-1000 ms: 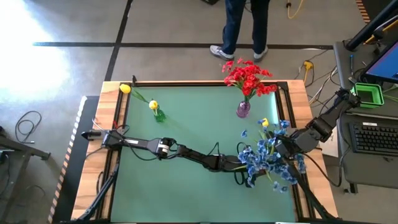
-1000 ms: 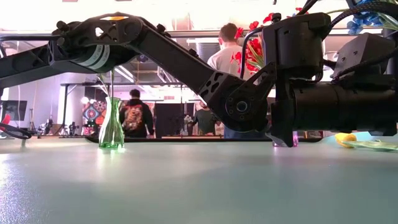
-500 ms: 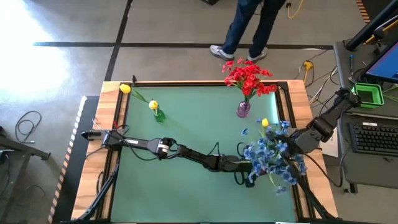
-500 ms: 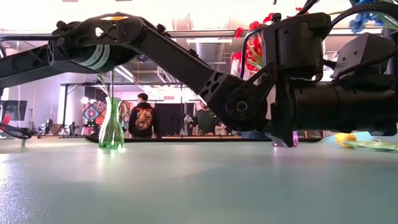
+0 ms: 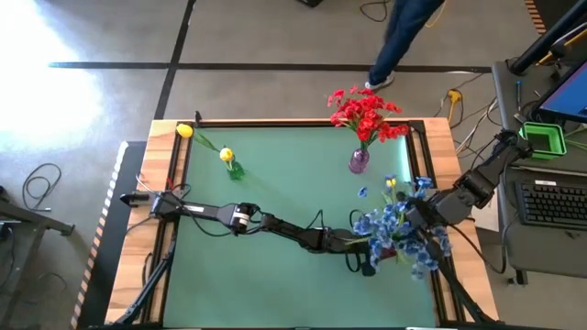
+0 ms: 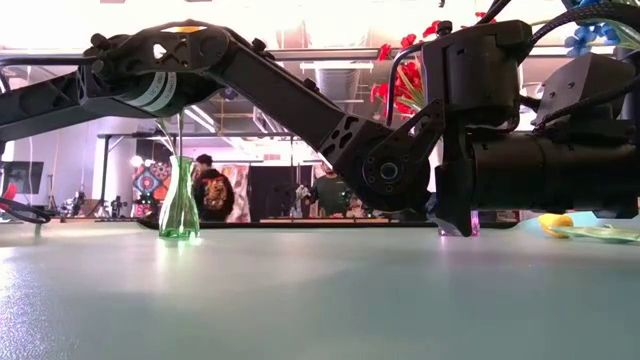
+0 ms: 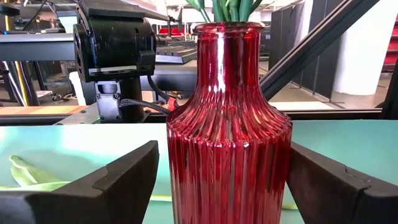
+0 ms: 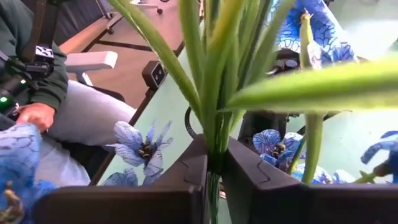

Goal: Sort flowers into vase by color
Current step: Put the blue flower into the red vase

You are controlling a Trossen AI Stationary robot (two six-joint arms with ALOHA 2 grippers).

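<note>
The left arm lies stretched low across the green table (image 5: 275, 183), its left gripper (image 7: 214, 180) spread wide around a ribbed red glass vase (image 7: 229, 124) without visibly touching it. The right arm reaches in from the table's right edge, and the right gripper (image 8: 214, 168) is pinched tight on the green stems of the blue flowers (image 5: 399, 225), holding the bunch over that vase. Red flowers (image 5: 367, 112) stand in a purple vase (image 5: 359, 161) at the far side. Yellow flowers (image 5: 226, 155) stand in a green vase (image 6: 179, 200). I can read no writing.
</note>
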